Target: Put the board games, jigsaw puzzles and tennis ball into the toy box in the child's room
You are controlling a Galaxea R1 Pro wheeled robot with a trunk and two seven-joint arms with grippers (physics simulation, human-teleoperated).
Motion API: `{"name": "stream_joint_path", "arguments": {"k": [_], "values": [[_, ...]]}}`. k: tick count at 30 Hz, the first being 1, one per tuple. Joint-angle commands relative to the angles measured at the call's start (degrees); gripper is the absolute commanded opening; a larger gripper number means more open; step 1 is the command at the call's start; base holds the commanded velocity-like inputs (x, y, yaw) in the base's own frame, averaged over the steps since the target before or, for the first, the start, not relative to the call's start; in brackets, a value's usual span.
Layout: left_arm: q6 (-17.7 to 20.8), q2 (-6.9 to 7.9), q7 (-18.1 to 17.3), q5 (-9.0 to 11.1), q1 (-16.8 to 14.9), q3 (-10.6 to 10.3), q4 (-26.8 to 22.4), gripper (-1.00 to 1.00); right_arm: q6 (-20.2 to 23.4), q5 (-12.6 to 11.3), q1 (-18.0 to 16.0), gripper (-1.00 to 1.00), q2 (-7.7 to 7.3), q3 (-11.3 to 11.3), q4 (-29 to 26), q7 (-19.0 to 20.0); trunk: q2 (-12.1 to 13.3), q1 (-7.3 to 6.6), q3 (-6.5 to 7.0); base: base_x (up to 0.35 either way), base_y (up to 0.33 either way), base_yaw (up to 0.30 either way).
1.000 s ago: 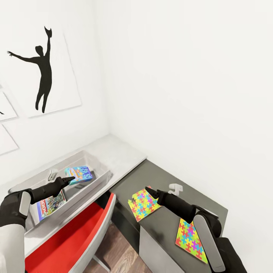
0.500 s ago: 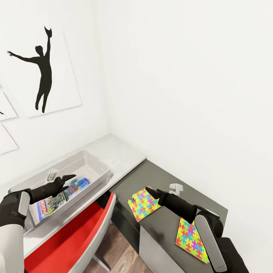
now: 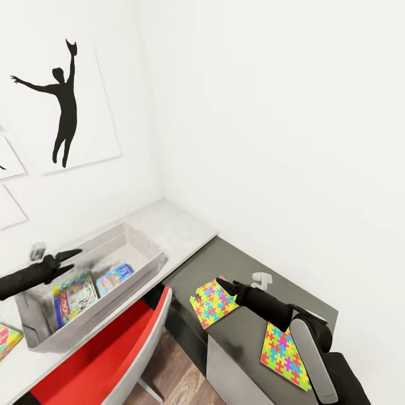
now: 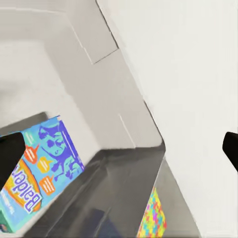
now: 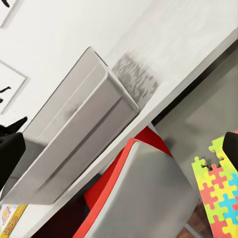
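The toy box point(image 3: 147, 251) sits on the pale top of the table point(image 3: 185, 230). Inside it lie a green-blue board game point(image 3: 74, 296) and a smaller blue one point(image 3: 114, 277), also seen in the left wrist view point(image 4: 43, 174). My left gripper point(image 3: 72, 257) hovers open above the box's left part, holding nothing. Two jigsaw puzzles point(image 3: 214, 300) point(image 3: 284, 354) lie on the lower dark section. My right gripper point(image 3: 223, 284) is open just above the farther puzzle's far edge. A yellow printed game box corner point(image 3: 7, 341) shows beside the toy box. The tennis ball and the bed are out of view.
A red chair point(image 3: 107, 354) is tucked under the table below the toy box. A small white fixture point(image 3: 260, 279) stands on the dark section near the wall. White walls close in behind and to the right; a silhouette print point(image 3: 64, 107) hangs on the left wall.
The small blue game left my left gripper and dropped flat into the toy box. My left arm then pulled back to the left. The right arm stayed put.
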Motion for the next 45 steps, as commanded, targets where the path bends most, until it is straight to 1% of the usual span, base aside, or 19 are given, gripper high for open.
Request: {"name": "stream_joint_path", "arguments": {"k": [1,2,3,4,5,8,9,10,11,15,20,25,29,34,39,45], "values": [[0.16,3.29,-7.26,-0.11,0.21,-0.18,0.0,1.0,0.3,-0.1,-0.03,1.0,-0.03,-0.06,-0.01,0.08,-0.06,0.02,-0.08,0.0,0.0,0.0],[0.08,4.33,-9.63,-0.17,0.32,-0.24,0.0,1.0,0.3,-0.1,-0.03,1.0,-0.04,-0.07,0.0,0.09,-0.06,0.02,-0.08,0.0,0.0,0.0],[-0.13,6.31,-14.26,-0.26,0.55,-0.34,-0.02,1.0,0.3,-0.1,-0.03,1.0,-0.06,-0.07,0.01,0.09,-0.06,0.02,-0.08,0.0,0.0,0.0],[-0.29,7.23,-16.45,-0.31,0.72,-0.38,-0.04,1.0,0.3,-0.1,-0.04,1.0,-0.08,-0.07,0.01,0.09,-0.06,0.02,-0.08,0.0,0.0,0.0],[-0.75,8.89,-20.56,-0.38,1.3,-0.44,-0.05,1.0,0.3,-0.1,-0.04,1.0,-0.08,-0.05,0.02,0.09,-0.06,0.02,-0.08,0.0,0.0,0.0],[-1.84,10.93,-25.89,-0.44,2.83,-0.47,-0.08,1.0,0.3,-0.1,-0.04,1.0,-0.08,-0.04,0.02,0.13,-0.06,0.02,-0.08,0.0,0.0,0.0],[-2.76,11.93,-28.91,-0.47,4.13,-0.47,-0.08,1.0,0.32,-0.1,-0.04,1.0,-0.08,-0.04,0.02,0.15,-0.06,0.02,-0.08,0.0,0.0,0.0],[-3.24,12.32,-30.13,-0.47,4.81,-0.45,-0.08,1.0,0.33,-0.1,-0.04,1.0,-0.08,-0.04,0.02,0.16,-0.06,0.02,-0.08,0.0,0.0,0.0],[-4.16,12.88,-31.88,-0.47,6.2,-0.37,-0.09,1.0,0.35,-0.1,-0.03,1.0,-0.08,-0.04,0.02,0.17,-0.06,0.02,-0.08,0.0,0.0,0.0],[-5.79,13.6,-32.01,-0.51,9.69,-0.24,-0.09,1.0,0.38,-0.1,-0.02,1.0,-0.09,-0.03,0.02,0.18,-0.06,0.02,-0.07,0.0,0.0,0.0],[-6.58,13.73,-32.01,-0.38,12.15,-0.32,-0.11,1.0,0.33,-0.1,-0.02,1.0,-0.09,-0.01,0.02,0.19,-0.06,0.02,0.17,0.0,0.0,0.0],[-6.76,13.76,-32.01,-0.21,12.74,-0.39,-0.63,1.0,0.29,-0.1,-0.02,1.0,-0.06,0.01,0.02,0.26,-0.06,0.02,0.36,0.0,0.0,0.0],[-6.82,13.54,-32.01,-0.16,12.96,-0.53,-1.55,1.0,-1.21,-0.16,0.0,1.0,-0.07,0.1,0.04,0.27,-0.06,0.02,0.38,0.0,0.0,0.0],[-6.82,13.38,-32.01,-0.16,13.01,-0.63,-1.89,1.0,-2.03,-0.18,-0.01,1.0,-0.08,0.1,0.03,0.36,-0.06,0.02,0.4,0.0,0.0,0.0],[-6.83,13.48,-32.01,-0.16,13.06,-0.62,-3.03,1.0,-2.38,-0.12,0.02,1.0,-0.08,0.14,0.02,1.36,-0.06,0.02,0.67,-0.033,0.0,0.0],[-6.83,13.52,-32.01,-0.16,13.08,-0.62,-3.57,1.0,-2.55,-0.1,0.04,1.0,-0.09,0.1,0.02,2.8,-0.06,0.02,1.2,-0.225,0.0,0.0]]}}
